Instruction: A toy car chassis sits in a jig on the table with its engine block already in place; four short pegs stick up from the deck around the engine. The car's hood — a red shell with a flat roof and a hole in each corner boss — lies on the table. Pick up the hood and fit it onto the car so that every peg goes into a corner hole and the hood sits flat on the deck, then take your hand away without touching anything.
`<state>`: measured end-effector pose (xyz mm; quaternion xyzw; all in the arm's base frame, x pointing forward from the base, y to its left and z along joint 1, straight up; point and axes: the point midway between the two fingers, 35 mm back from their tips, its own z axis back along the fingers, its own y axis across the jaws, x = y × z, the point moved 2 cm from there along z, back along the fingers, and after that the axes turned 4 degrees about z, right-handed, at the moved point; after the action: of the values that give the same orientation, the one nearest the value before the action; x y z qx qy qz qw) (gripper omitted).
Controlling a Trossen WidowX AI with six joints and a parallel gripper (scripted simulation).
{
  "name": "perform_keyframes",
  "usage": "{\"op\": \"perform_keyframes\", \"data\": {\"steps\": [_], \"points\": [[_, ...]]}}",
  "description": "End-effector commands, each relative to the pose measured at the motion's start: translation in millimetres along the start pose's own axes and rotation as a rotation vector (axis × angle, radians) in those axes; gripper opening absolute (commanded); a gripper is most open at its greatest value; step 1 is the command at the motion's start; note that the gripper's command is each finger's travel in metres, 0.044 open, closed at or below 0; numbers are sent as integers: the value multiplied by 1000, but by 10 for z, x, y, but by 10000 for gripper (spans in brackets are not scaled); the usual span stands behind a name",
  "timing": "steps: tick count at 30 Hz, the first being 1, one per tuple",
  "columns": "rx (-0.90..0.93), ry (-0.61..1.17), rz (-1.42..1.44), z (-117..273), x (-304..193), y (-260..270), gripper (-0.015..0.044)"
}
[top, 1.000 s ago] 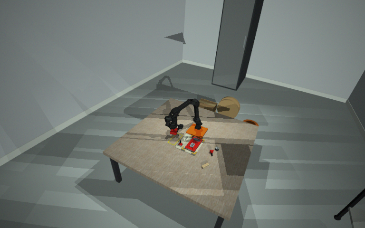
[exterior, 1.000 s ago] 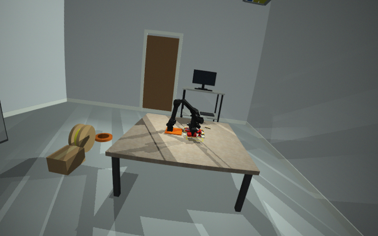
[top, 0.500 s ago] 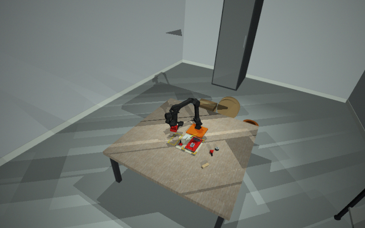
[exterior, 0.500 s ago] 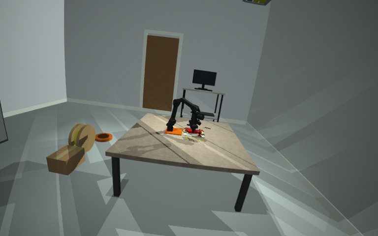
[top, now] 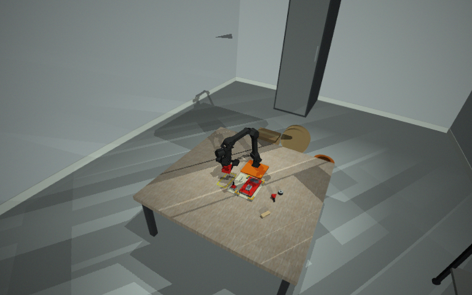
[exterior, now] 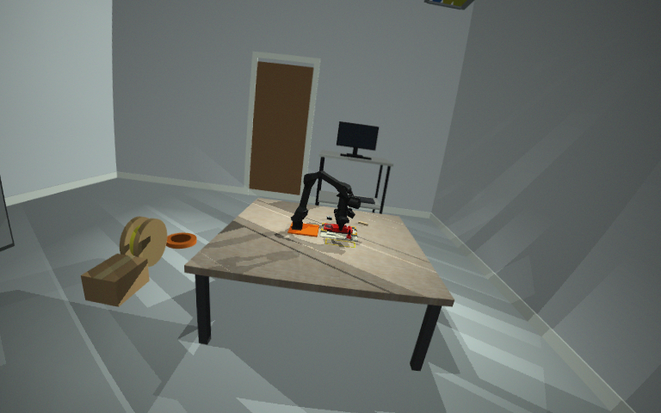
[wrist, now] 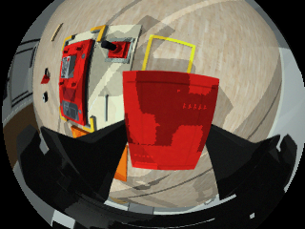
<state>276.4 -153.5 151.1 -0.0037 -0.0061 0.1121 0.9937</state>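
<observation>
The red hood point(wrist: 169, 114) point(top: 226, 169) is up off the table, its roof facing the wrist camera. My gripper point(wrist: 168, 125) is shut on it, with one black finger at each side. The red chassis point(wrist: 81, 76) point(top: 256, 187) sits in the pale jig point(wrist: 106, 81) point(top: 239, 179), to the left of the hood in the wrist view. The grey engine block point(wrist: 68, 67) point(top: 248, 188) is on its deck. The hood is beside the chassis, not over it. The hood's corner holes are hidden, and the pegs are too small to make out clearly.
A red block with a black stick point(wrist: 118, 50) point(top: 233, 186) stands on the jig beside the chassis. A yellow outline point(wrist: 193, 59) lies beyond the hood. The orange base plate point(top: 247, 169) is near the jig. A tan block point(top: 265, 214), small red piece point(top: 273, 196) and dark wheel point(top: 280, 192) lie beyond the chassis.
</observation>
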Motion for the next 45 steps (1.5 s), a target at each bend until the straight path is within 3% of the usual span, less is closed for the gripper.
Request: {"op": "perform_keyframes", "data": {"steps": [1, 45], "points": [[-3, -4, -15, 18, 107, 94, 0], [8, -20, -155, 60, 902, 1526, 0]]}}
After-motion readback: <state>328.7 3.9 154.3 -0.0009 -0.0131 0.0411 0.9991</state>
